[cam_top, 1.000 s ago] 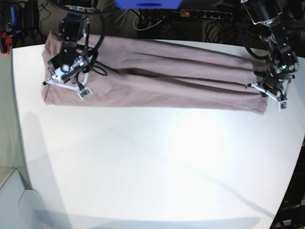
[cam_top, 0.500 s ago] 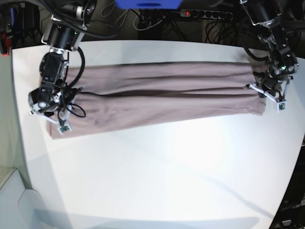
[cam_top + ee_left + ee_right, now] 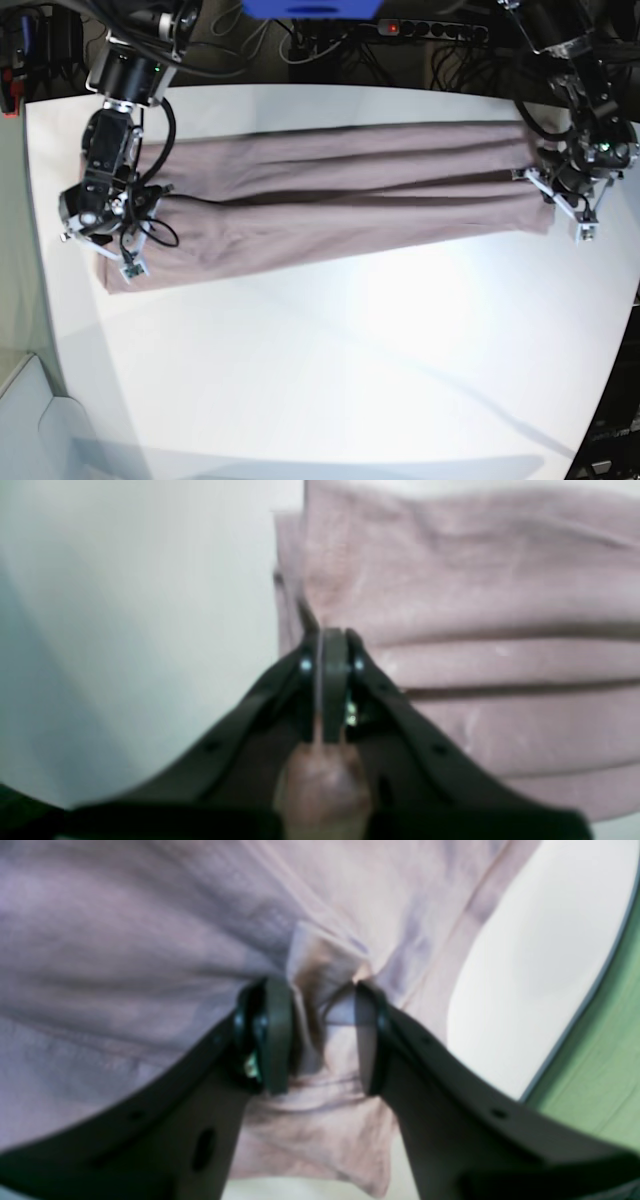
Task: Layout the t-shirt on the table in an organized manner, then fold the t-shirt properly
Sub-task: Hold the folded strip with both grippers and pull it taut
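One mauve t-shirt point(image 3: 330, 195) lies stretched lengthwise, creased, across the table point(image 3: 330, 360).

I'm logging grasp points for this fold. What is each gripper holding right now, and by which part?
The left gripper is shut on the t-shirt, pinching its end edge. The right gripper stands open around a bunched ridge, gripping nothing.

T-shirt point(image 3: 330, 190) plain dusty pink; table point(image 3: 330, 350) plain white; hand point(image 3: 320, 1040) fingers black.
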You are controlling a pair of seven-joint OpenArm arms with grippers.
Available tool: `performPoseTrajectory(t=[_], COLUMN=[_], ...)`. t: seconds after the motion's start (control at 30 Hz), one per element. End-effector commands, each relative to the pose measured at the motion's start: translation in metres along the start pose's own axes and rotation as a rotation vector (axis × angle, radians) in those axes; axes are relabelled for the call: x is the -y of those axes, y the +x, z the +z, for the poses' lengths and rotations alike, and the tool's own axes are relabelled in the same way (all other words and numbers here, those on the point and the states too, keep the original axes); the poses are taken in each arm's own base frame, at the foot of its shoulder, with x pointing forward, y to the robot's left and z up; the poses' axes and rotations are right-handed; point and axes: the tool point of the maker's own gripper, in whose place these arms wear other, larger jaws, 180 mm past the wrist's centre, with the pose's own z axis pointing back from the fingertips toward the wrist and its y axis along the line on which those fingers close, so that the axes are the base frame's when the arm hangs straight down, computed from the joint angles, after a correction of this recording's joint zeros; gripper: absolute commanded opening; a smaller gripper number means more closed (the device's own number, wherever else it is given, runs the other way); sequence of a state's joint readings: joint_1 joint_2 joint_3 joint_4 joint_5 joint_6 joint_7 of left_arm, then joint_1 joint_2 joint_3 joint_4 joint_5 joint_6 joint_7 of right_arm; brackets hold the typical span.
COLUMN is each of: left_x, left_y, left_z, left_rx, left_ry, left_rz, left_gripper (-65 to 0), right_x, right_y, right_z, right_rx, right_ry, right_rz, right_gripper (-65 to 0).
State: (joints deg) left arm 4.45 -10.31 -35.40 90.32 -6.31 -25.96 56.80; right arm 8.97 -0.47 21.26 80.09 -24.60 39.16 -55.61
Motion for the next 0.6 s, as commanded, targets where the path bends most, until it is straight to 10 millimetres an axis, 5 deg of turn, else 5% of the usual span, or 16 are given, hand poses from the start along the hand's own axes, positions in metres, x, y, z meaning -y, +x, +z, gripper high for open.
performPoseTrajectory(t=[0.0,0.2,0.43,0.57], left_x=[-0.007,-0.008,-0.012,-0.014], left_y=[0.011,0.011,0.008,-0.002], left_z=[0.007,0.018,0.028,0.029], left_rx=[0.025,0.027,0.047,0.030], left_ry=[0.021,0.038,0.060,0.066], left_rz=[-0.016,-0.040,0.005,0.022], left_gripper=[-64.5,-62.3,-30.3,-26.1], right_x=[-0.023,-0.023,-0.023,-0.023], right_y=[-0.043,-0.043,-0.043,-0.043], right_z=[-0.013,-0.013,-0.013,-0.013], right_rx=[-0.153,-0.153,-0.153,-0.153], right_ry=[0.058,0.058,0.058,0.058], right_rz=[0.026,0.026,0.026,0.026], right_gripper=[-41.0,-41.0,-41.0,-41.0])
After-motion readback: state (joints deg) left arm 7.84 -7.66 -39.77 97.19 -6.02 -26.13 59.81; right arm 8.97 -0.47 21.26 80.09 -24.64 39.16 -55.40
